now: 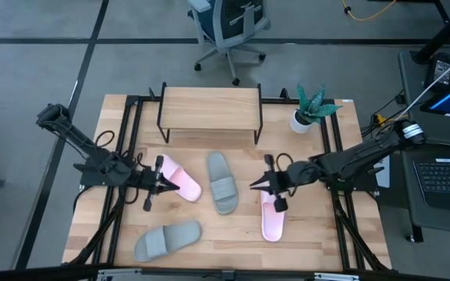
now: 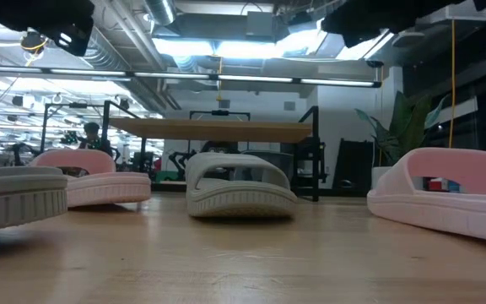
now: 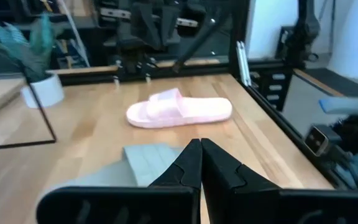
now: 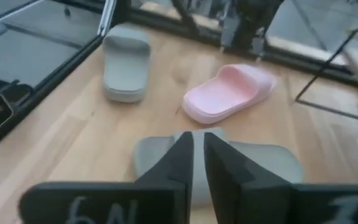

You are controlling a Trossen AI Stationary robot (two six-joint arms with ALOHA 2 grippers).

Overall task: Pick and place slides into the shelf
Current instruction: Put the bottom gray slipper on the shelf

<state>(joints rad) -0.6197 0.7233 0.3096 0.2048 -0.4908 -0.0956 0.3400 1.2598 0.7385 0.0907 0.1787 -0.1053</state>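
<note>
Four slides lie sole-down on the table. One pale grey-green slide (image 1: 222, 182) is at mid-table, another (image 1: 168, 239) near the front left edge. A pink slide (image 1: 181, 182) lies left of centre and another pink slide (image 1: 272, 215) right of centre. The shelf (image 1: 209, 112) stands on its black legs at the far side with nothing on it. My left gripper (image 1: 169, 184) hovers shut over the left pink slide's left end. My right gripper (image 1: 252, 186) hovers, fingers slightly apart, between the middle grey-green slide and the right pink one. The low view shows both held high above the slides.
A potted plant (image 1: 311, 111) stands at the far right corner beside the shelf. Black frame rails (image 1: 123, 156) run along the table's left and right sides. Bare wood lies between the slides and the shelf. An office chair (image 1: 229, 27) stands beyond the far edge.
</note>
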